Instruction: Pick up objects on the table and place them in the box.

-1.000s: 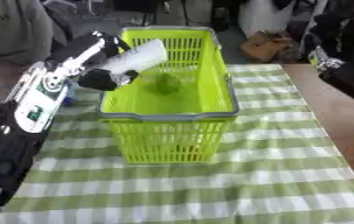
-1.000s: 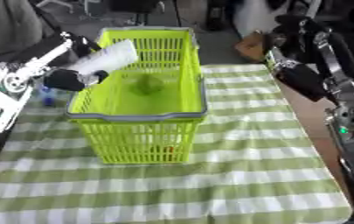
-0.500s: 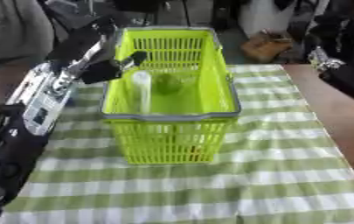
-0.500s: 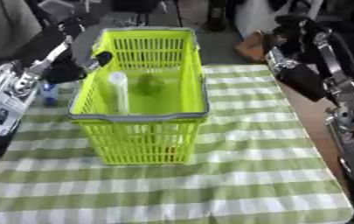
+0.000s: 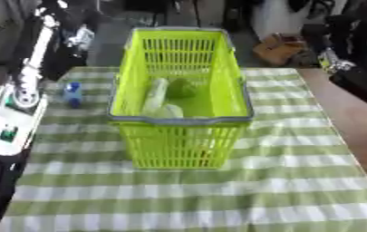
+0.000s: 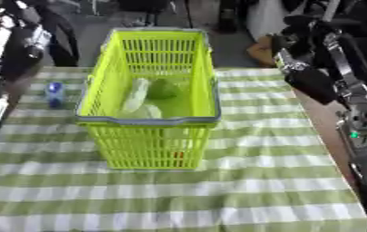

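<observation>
Released, the pale bottle (image 5: 156,95) now lies inside the basket (image 5: 178,118); blue bottle (image 5: 74,94) left of it remains; finger states indiscernible.

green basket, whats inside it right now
Inside the green basket lie a pale whitish bottle and a round green object. The mesh front wall hides whatever sits at the near bottom.

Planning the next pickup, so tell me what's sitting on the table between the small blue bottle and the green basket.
Nothing: in the left eye view, only bare checked tablecloth lies between the blue bottle and the basket wall beside it.
</observation>
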You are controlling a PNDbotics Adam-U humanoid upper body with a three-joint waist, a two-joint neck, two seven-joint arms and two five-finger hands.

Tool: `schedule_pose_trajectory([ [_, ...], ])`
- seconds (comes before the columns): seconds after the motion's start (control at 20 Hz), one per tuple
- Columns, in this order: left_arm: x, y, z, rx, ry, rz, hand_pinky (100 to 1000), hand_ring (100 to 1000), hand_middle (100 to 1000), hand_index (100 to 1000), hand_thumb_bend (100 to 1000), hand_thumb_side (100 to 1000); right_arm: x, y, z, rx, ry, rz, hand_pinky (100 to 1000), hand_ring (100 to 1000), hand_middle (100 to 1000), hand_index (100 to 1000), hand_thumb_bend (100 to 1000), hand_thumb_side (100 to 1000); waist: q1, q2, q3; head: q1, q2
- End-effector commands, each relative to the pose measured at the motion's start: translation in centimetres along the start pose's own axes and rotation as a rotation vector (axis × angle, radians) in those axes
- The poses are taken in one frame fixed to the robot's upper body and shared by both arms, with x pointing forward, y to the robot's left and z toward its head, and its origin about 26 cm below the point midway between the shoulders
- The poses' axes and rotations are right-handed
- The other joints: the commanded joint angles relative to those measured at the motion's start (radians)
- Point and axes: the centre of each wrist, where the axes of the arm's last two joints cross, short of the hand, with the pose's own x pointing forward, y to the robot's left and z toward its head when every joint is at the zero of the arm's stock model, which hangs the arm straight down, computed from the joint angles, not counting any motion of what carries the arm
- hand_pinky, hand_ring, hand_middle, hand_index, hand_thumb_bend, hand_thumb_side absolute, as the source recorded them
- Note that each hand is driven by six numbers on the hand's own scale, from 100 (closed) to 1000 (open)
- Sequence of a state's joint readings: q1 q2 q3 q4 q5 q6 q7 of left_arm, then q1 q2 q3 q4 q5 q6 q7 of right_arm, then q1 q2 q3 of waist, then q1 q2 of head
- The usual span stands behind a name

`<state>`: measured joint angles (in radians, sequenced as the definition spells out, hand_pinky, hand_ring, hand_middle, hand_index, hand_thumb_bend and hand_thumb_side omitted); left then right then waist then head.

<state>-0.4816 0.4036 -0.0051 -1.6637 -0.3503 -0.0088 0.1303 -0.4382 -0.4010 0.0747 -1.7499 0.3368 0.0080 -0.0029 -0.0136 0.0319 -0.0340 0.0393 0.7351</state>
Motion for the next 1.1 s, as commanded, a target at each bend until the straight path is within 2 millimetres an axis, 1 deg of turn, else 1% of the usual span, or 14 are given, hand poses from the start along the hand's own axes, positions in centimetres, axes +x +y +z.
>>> schedule_pose_trajectory([
  [0.05,0.6,2.5,0.4,0.058,-0.009,0.058,620,970,768,881,423,981,0.2,-0.9,-0.3,-0.018,-0.013,0.018,612,569,711,863,290,604,0.002,-0.007,0.004,-0.004,-0.010],
  [0.2,0.1,2.9,1.8,0.047,0.013,0.121,617,970,766,880,417,978,0.2,-0.9,-0.2,-0.017,-0.012,0.018,612,569,711,863,290,605,0.001,-0.006,0.007,-0.006,-0.008],
  [0.4,-0.1,3.2,2.5,0.044,0.026,0.149,612,970,765,882,401,983,0.2,-0.9,-0.3,-0.018,-0.013,0.018,612,570,712,863,290,604,0.000,-0.007,0.010,-0.004,-0.011],
  [0.55,-0.1,3.3,2.8,0.050,0.034,0.155,611,969,764,880,401,978,0.2,-0.9,-0.3,-0.018,-0.014,0.021,613,570,712,863,289,604,-0.001,-0.008,0.011,-0.006,-0.014],
  [0.65,-0.2,3.4,2.9,0.054,0.038,0.156,609,968,761,879,399,979,0.3,-1.0,-0.4,-0.019,-0.016,0.021,613,570,712,863,289,604,-0.002,-0.007,0.011,-0.003,-0.011],
  [1.1,-0.5,2.9,3.3,0.049,0.057,0.165,603,967,758,880,387,988,0.3,-1.0,-0.3,-0.019,-0.015,0.020,613,570,712,863,288,604,-0.002,-0.005,0.012,-0.006,-0.010],
])
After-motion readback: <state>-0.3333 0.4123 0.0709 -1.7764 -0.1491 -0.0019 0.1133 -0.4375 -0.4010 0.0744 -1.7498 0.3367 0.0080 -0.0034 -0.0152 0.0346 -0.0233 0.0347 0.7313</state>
